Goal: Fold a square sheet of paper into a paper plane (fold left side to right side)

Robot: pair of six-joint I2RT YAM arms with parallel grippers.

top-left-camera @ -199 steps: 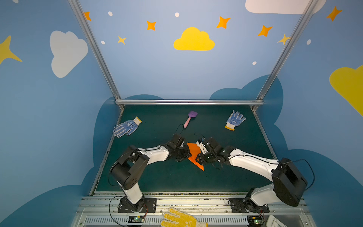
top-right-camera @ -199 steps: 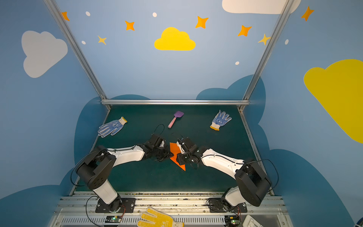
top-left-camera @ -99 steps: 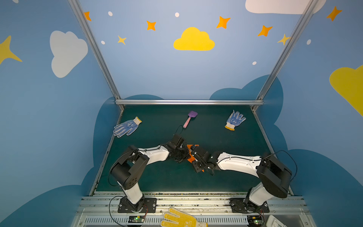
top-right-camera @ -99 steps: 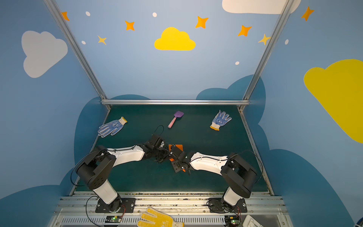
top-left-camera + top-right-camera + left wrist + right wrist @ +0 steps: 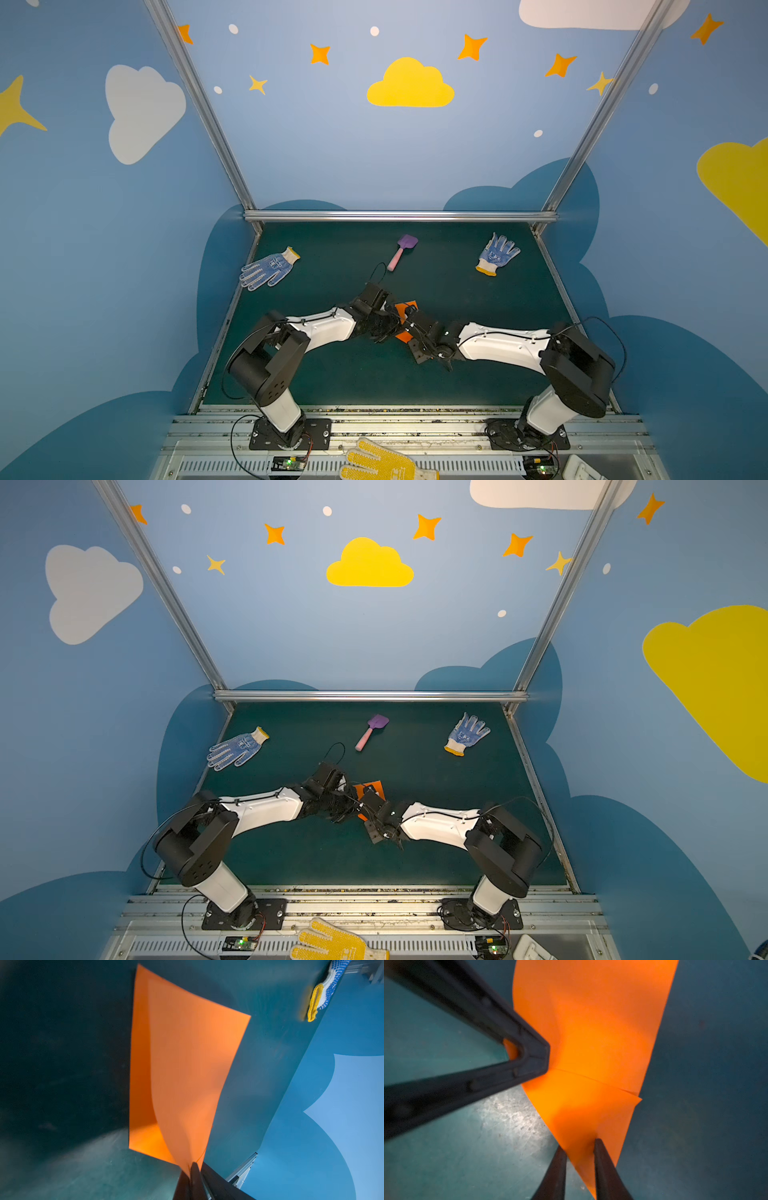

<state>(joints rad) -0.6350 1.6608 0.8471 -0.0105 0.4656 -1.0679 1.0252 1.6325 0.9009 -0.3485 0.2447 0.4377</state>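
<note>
**DESK:** Where is the paper?

**PHOTO:** The square sheet of paper (image 5: 187, 1053), bright orange and bowed over into two loose layers, lies mid-table between the two claws. In both top views only slivers of the sheet (image 5: 405, 309) (image 5: 372, 788) show past the wrists.

**DESK:** What is the left claw doing?

**PHOTO:** The left claw (image 5: 192, 1164) is clamped tight on a corner of the sheet. The upper layer rises from its tips and curves away ahead of it. The lower layer lies on the green table (image 5: 62, 1167).

**DESK:** And the right one?

**PHOTO:** The right claw (image 5: 580, 1144) has its jaws narrowly apart, astride the sheet's near edge. One finger (image 5: 604, 1167) lies over the orange and the other is beside the edge. A gap shows between them, so nothing is pinched. The left claw's black finger touches the paper just ahead of the right claw.

**DESK:** What else is in frame?

**PHOTO:** Beyond both claws, towards the back rail, lies a purple-headed spatula (image 5: 401, 251). Two blue-dotted gloves (image 5: 270, 268) (image 5: 496, 255) lie well apart from the claws, one out to each side. A yellow glove (image 5: 382, 463) lies behind the claws, past the arm bases.
</note>
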